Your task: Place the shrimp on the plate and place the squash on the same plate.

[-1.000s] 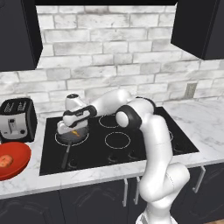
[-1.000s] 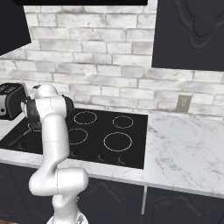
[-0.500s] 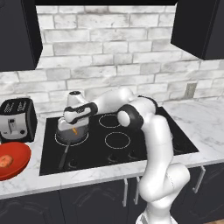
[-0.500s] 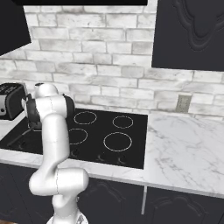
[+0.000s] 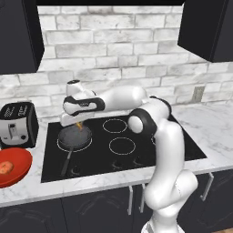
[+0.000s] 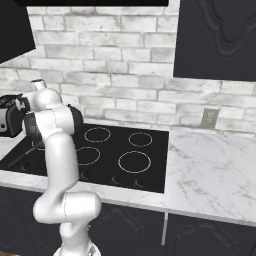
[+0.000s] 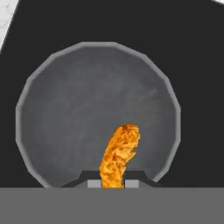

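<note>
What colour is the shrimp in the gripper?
Mottled orange; the shrimp shows best in the hand view.

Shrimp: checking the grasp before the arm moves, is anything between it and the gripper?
Nothing visible. The gripper is shut on the shrimp, which sticks out from between the fingertips over the pan.

Both base views look forward and down, from left-behind and right-behind the arm, sharing the cooktop [image 5: 123, 141]. Hand view looks close down into the pan [image 7: 98, 109].
</note>
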